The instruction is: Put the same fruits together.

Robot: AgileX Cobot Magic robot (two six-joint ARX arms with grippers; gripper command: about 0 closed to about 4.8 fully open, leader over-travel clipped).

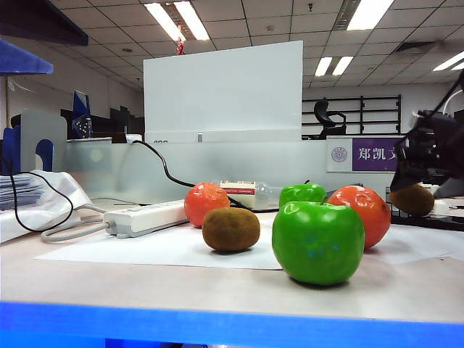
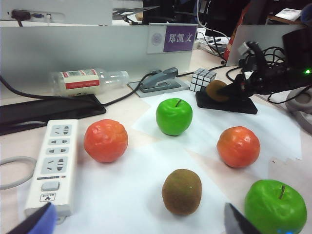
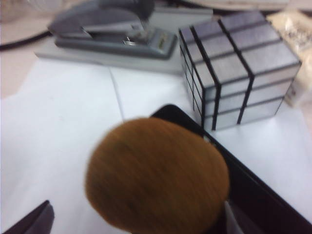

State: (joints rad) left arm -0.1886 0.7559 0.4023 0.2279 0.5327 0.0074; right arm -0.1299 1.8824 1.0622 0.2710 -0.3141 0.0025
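The left wrist view takes in all six fruits: a near green apple (image 2: 275,207), a far green apple (image 2: 174,116), a left tangerine (image 2: 106,140), a right tangerine (image 2: 238,146), a near kiwi (image 2: 182,191), and a far kiwi (image 2: 216,90) lying on a black pad (image 2: 234,104). From the near kiwi, the far apple sits at twelve o'clock, the left tangerine at ten, the right tangerine at two and the near apple at four; the far kiwi lies well beyond at one o'clock.

The left claw (image 2: 141,222) hovers above the near edge of the surface (image 2: 17,144), its fingers spread wide and empty. The right claw (image 3: 139,222) is also spread, with the far kiwi between its fingers; whether they touch it cannot be told. Only the right wrist view shows the gridded cube (image 3: 239,68) and stapler (image 3: 109,27) up close.

Open paper lies between the fruits, and none of them touch. A power strip (image 2: 51,163) lies beside the left tangerine.

A purple sign (image 2: 179,38) on the partition reads "郑凯文". A fallen bottle (image 2: 87,79) carries a red label too small to read.
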